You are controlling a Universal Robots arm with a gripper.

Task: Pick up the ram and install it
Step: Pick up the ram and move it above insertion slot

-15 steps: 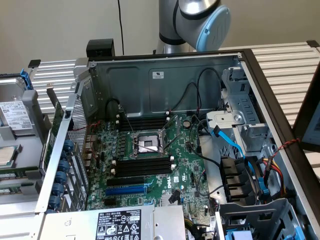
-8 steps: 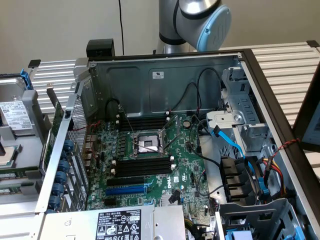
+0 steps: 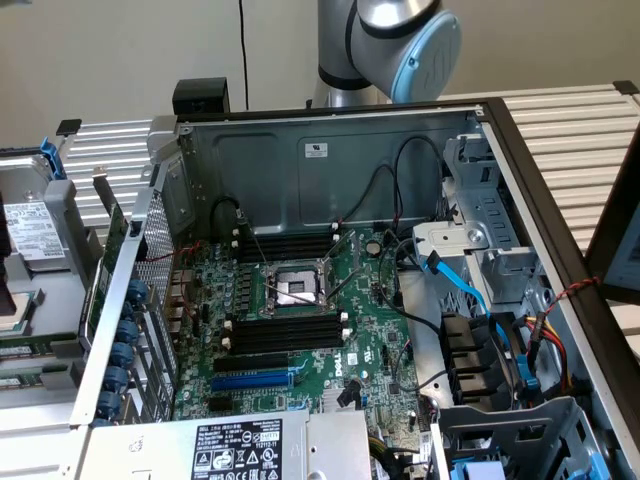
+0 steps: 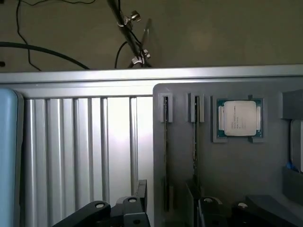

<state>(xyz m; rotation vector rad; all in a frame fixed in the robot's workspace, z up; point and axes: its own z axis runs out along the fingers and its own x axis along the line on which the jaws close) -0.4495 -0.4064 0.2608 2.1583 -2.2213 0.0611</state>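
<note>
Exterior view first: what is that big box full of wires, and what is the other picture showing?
The box is an open computer case with its green motherboard showing. The grey and blue thing behind it is the robot arm. The wrist view comes from a camera on that arm. It sees a grey tray holding a ram stick and a second stick on edge, beside a square processor chip. The gripper is open near one stick and holds nothing.

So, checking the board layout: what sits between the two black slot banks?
The CPU socket sits between the upper bank and lower bank, seen in the exterior view.
</note>
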